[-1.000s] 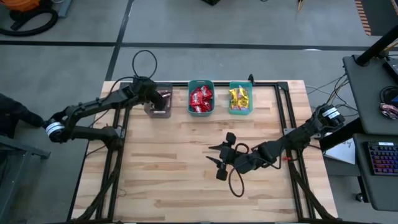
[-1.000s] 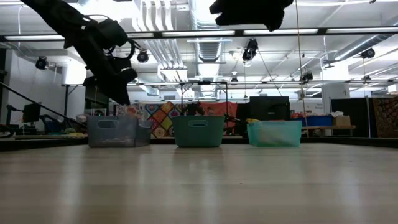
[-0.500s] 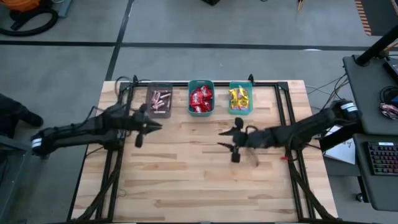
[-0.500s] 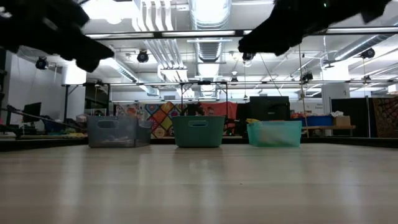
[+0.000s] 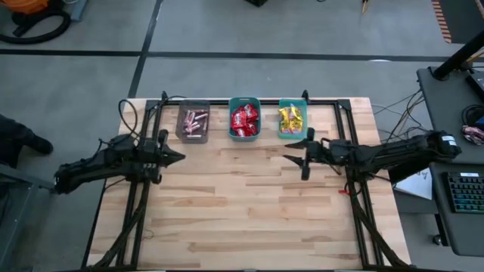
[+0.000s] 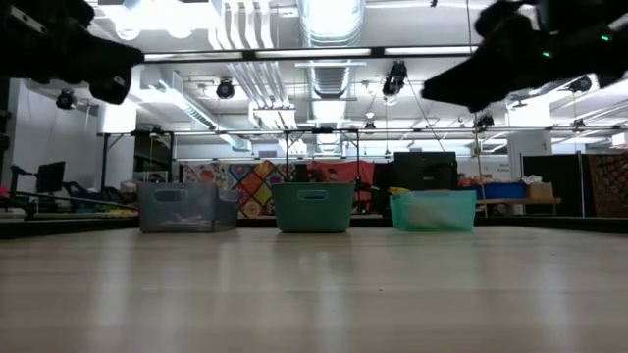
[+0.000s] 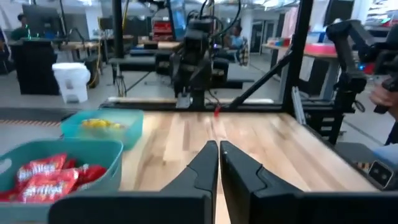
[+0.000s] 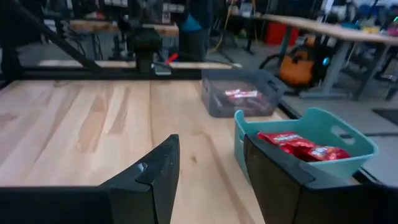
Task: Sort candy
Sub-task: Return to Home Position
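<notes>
Lying in bins (image 5: 244,99), candy (image 5: 244,121) sits apart from closed left pincer (image 5: 175,157) and spread right pincer (image 5: 295,159), both empty.

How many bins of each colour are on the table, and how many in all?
grey bin: 1
teal bins: 2
total: 3
</notes>
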